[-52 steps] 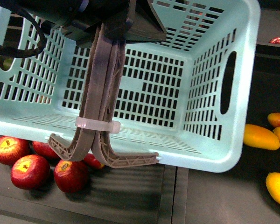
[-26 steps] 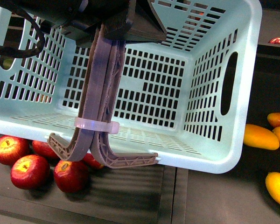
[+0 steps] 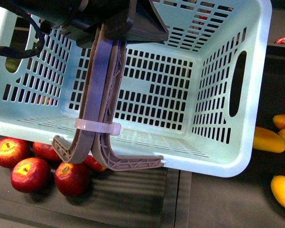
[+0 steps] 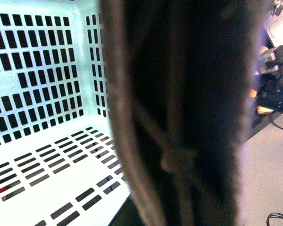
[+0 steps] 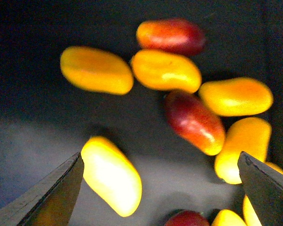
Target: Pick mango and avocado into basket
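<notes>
The left gripper [image 3: 116,32] is clamped on the pale blue rim of the basket [image 3: 237,161], which hangs tilted above red apples [image 3: 31,173] at the near left. The right gripper [image 5: 159,157] hovers with its fingers spread wide over scattered mangoes [image 5: 166,70] on the dark surface [image 5: 28,127] right of the basket. A bright yellow mango [image 5: 111,174] lies just beside one finger.
</notes>
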`<move>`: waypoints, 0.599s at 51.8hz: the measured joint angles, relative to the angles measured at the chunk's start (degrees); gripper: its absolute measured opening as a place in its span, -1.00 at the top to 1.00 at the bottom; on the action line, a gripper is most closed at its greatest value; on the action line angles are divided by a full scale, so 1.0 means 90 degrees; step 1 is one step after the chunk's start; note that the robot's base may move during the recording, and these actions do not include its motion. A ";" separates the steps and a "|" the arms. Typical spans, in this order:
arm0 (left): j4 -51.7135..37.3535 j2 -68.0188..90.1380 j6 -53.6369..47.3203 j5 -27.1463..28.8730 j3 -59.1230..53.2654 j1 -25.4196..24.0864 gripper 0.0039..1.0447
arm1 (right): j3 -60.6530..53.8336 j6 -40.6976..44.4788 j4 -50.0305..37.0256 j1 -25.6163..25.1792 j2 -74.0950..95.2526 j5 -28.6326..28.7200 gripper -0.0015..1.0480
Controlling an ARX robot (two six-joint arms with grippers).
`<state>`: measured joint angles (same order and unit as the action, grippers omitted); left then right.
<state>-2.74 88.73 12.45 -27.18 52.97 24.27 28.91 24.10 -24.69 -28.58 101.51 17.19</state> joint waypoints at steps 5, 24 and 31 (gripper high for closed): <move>0.0000 0.0000 -0.0002 0.0002 0.0000 0.0000 0.90 | 0.0131 0.0646 -0.0177 -0.0015 0.0918 0.0260 -0.85; 0.0000 0.0000 0.0000 0.0019 0.0000 -0.0002 0.90 | 0.0962 0.2229 -0.0304 -0.0214 0.3118 0.0746 -0.85; 0.0000 -0.0002 -0.0002 0.0019 0.0000 -0.0002 0.90 | 0.1183 0.2329 -0.0408 -0.0272 0.3604 0.0940 -0.85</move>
<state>-2.74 88.71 12.43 -27.00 52.97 24.25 39.55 45.06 -28.36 -31.03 133.95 25.65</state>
